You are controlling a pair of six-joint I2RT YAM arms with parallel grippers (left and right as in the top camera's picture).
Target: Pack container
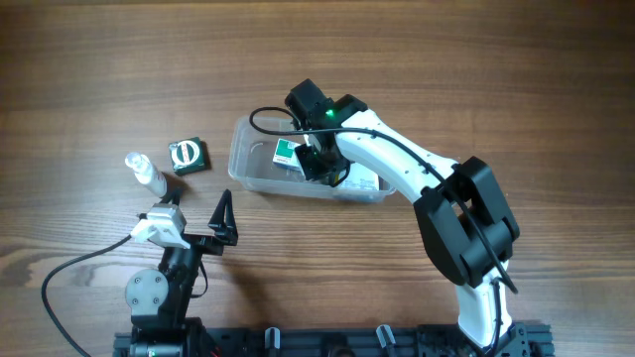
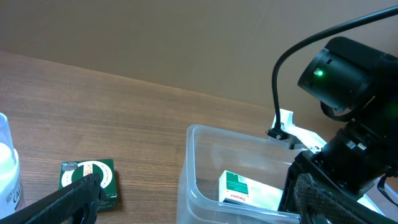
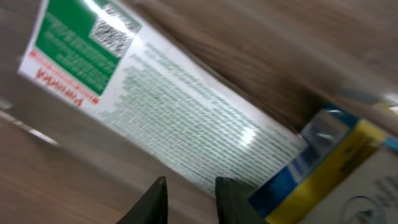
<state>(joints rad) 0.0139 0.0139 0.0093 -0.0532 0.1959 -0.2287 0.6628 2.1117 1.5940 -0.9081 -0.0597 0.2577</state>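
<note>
My right tool (image 1: 316,165), jaws slightly open, sits low inside the clear container (image 1: 241,149) at mid counter (image 1: 496,79), close to a green-and-white box (image 1: 288,152). My left tool (image 1: 226,220) hangs wide open, a green tin (image 1: 187,156) and small bottle (image 1: 147,171) nearby.

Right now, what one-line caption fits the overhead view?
Slightly open right fingers reach into the clear container beside a green-and-white box; a small green box and bottle lie outside.

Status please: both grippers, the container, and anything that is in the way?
Left fingers open, clear of the container. Right fingers slightly open, empty, inside it above a green-and-white box. Dark green box and small bottle wait outside. Nothing blocking.
</note>
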